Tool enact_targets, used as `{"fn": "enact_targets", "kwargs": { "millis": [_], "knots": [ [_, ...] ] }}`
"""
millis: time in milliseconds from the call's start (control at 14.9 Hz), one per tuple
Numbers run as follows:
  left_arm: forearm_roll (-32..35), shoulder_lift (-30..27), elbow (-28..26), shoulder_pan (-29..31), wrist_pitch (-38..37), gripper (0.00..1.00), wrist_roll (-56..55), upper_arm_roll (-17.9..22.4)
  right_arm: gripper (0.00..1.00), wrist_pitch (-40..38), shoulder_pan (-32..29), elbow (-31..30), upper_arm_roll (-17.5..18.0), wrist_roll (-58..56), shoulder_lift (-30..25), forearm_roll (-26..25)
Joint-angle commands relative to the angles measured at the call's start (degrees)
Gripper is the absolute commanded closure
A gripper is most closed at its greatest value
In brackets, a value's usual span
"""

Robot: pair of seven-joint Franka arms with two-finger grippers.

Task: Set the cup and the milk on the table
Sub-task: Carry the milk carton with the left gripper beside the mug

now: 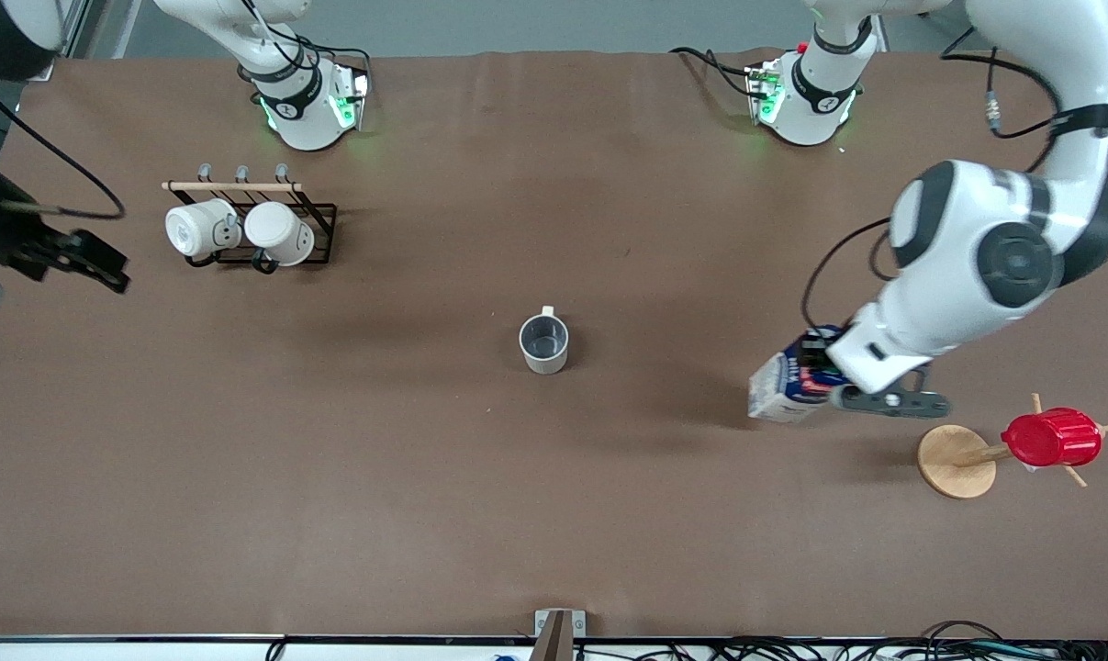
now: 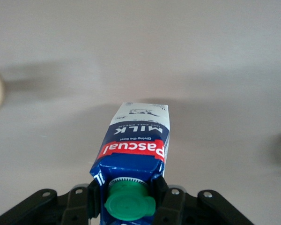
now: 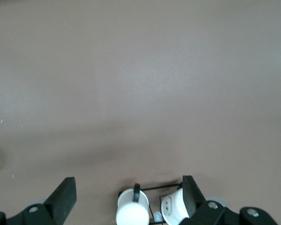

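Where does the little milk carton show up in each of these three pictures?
Front view: the milk hangs tilted in the left tool, over the table near the left arm's end.
Left wrist view: milk low centre, cap toward the camera.
Right wrist view: not in it.
Shared landmark: the brown table.

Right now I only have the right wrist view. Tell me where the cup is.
Observer: The cup stands upright near the middle of the table, untouched. The right gripper is moving, open, by the mug rack, at the right arm's end.
Operator: Report the milk.
Observer: The left gripper is shut on the milk, gripping it at the cap end. It is tilted over the table toward the left arm's end, near a wooden stand.
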Motion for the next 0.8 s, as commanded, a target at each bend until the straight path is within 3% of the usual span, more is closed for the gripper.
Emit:
{"fn": "enact_targets", "kwargs": {
  "millis": [0, 469, 737],
  "knots": [
    [1.4, 1.1, 1.9, -4.5, -1.6, 0.92, -6.2, 0.1, 0.0, -4.6, 0.4, 3.6, -0.9, -1.8, -0.8, 2.4],
    [2.5, 6.9, 5.7, -18.1, -1.5, 0.92, -17.9, 0.3, 0.0, -5.3, 0.6, 4.7, -0.6, -2.4, -0.5, 2.0],
    [5.7, 8.3, 5.6, -20.7, -0.8, 0.92, -22.3, 0.1, 0.0, -5.2, 0.4, 6.0, -0.7, -2.0, -0.3, 2.5]
  ]
}}
